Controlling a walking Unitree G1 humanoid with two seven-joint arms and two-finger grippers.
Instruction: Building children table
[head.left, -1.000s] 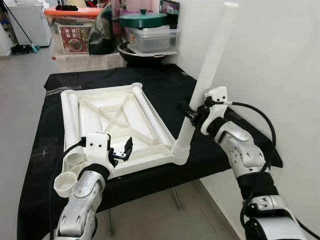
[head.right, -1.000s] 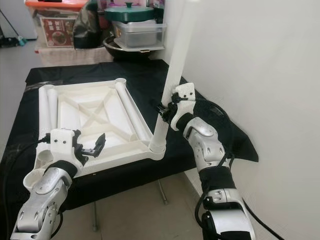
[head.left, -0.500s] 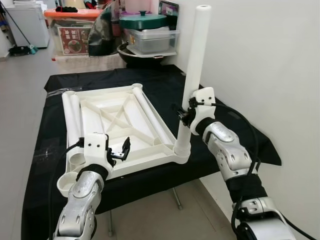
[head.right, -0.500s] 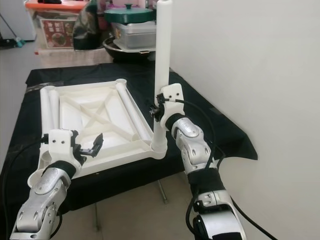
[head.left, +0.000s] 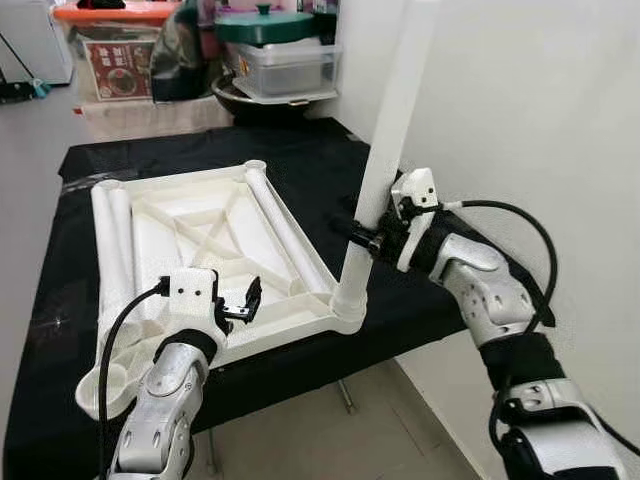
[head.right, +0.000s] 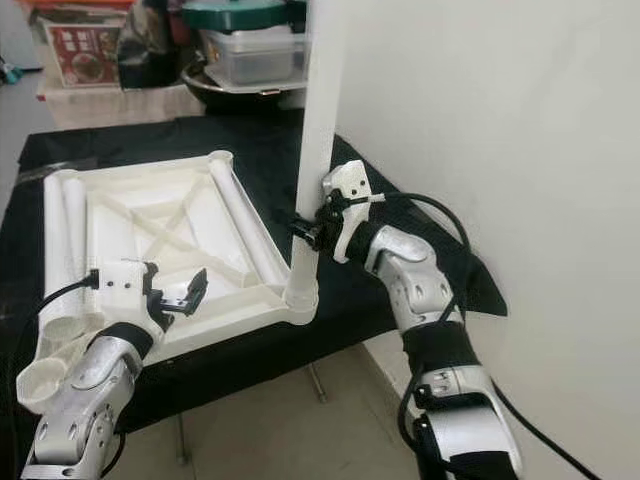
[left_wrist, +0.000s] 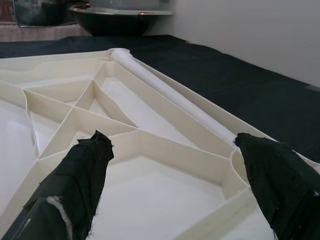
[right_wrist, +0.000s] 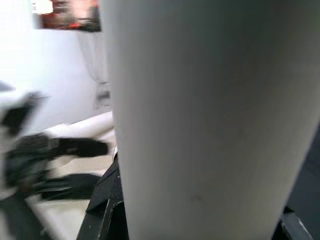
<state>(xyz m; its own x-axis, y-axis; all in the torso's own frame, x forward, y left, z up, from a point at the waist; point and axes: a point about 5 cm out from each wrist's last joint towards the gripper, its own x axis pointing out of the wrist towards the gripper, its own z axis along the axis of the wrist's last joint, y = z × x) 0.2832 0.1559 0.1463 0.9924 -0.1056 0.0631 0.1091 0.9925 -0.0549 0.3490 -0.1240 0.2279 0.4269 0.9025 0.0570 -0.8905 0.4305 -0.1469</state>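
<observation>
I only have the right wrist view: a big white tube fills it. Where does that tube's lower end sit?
Observer: The table leg stands with its foot in the near right corner socket of the upturned white tabletop.
Operator: What holds it?
Observer: The right gripper is clamped on the leg's lower part, above the socket.
Operator: Is it straight up?
Observer: No, it tilts, with its top leaning toward the wall on the right.
Operator: And the other arm?
Observer: The left gripper is open over the tabletop's near edge, holding nothing.
</observation>
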